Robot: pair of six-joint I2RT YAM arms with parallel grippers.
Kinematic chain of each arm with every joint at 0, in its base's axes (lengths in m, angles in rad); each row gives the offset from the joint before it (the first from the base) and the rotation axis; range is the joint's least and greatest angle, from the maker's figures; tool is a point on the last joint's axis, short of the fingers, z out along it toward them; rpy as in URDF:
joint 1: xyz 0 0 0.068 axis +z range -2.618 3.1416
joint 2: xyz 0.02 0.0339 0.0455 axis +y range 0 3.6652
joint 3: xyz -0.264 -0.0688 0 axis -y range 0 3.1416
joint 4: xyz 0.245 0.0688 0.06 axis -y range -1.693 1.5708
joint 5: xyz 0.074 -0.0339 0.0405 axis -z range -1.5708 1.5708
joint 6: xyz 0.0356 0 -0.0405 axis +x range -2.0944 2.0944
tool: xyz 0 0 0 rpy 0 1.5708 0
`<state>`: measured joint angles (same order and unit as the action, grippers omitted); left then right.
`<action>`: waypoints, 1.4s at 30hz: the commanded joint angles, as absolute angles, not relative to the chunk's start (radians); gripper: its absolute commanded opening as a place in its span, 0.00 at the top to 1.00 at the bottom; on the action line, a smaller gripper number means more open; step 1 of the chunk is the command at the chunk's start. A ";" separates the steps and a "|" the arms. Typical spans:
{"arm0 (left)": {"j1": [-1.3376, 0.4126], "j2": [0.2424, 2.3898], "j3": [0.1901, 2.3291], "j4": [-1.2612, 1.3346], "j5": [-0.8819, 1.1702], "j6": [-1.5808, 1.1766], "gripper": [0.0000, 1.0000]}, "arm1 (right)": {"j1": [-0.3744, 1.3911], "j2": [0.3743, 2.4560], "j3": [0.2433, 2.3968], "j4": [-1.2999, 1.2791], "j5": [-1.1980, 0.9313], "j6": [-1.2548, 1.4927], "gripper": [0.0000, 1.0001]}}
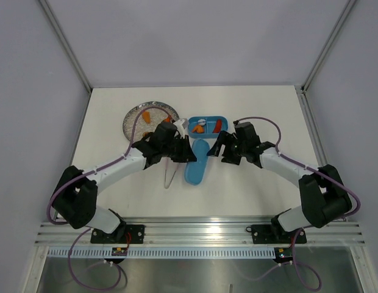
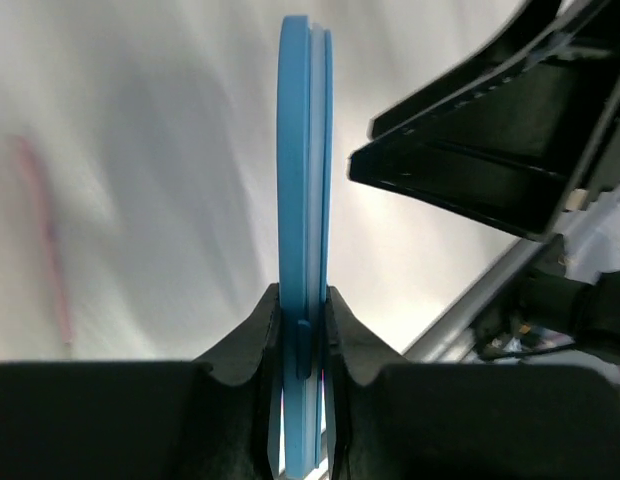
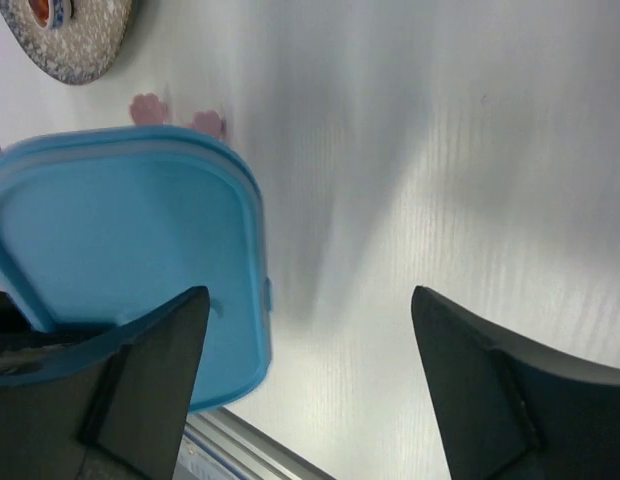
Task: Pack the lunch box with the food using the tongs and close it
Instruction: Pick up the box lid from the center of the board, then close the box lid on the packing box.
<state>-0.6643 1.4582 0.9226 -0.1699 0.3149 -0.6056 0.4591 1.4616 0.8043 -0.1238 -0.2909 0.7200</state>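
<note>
The blue lunch box (image 1: 208, 125) lies open just past the grippers, with orange, red and white food (image 1: 200, 128) in its compartments. Its flat blue lid (image 1: 197, 163) is held aslant in the air, and my left gripper (image 1: 188, 151) is shut on it. The left wrist view shows the lid (image 2: 302, 150) edge-on, pinched between the two fingers of the left gripper (image 2: 304, 320). My right gripper (image 1: 221, 148) stands open just right of the lid. In the right wrist view the lid (image 3: 120, 240) sits beside its left finger, and nothing lies in the right gripper (image 3: 310, 330). The pale tongs (image 1: 170, 174) lie on the table, left of the lid.
A round speckled grey plate (image 1: 150, 119) with an orange morsel (image 1: 146, 115) on it stands left of the box; its rim (image 3: 75, 45) shows in the right wrist view. The aluminium rail (image 1: 201, 229) runs along the near edge.
</note>
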 commanded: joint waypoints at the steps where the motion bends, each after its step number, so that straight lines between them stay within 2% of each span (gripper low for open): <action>1: -0.653 1.370 1.076 -0.326 0.168 -0.436 1.00 | 0.462 1.387 0.906 -0.267 -0.186 0.640 0.08; 5: -0.653 1.368 1.250 -0.442 -0.067 -0.271 1.00 | 0.397 1.316 0.946 -0.373 -0.155 0.597 0.04; 9: -0.653 1.474 1.464 -0.520 -0.230 -0.125 1.00 | 0.302 1.253 0.951 -0.442 -0.137 0.618 0.04; 14: -0.666 1.634 1.617 -0.421 -0.383 0.073 1.00 | 0.213 1.180 0.922 -0.506 -0.088 0.634 0.04; 20: -0.715 1.710 1.582 -0.195 -0.485 0.357 1.00 | 0.144 1.154 0.882 -0.503 -0.144 0.620 0.04; 23: -0.767 1.707 1.386 0.232 -0.509 0.590 1.00 | 0.112 1.152 0.864 -0.485 -0.182 0.632 0.04; 29: -0.799 1.816 1.428 0.276 -0.456 0.716 1.00 | 0.080 1.170 0.861 -0.494 -0.186 0.626 0.04; 32: -0.811 1.847 1.375 0.407 -0.407 0.802 1.00 | 0.040 1.167 0.853 -0.503 -0.184 0.627 0.04; 42: -0.821 2.022 1.384 0.586 -0.353 1.025 1.00 | -0.155 1.152 0.818 -0.518 -0.253 0.626 0.04</action>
<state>-0.8127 1.9965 1.3609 0.4320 -0.3962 0.9306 -0.1345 1.1717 0.8162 -0.5110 -0.2070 0.6331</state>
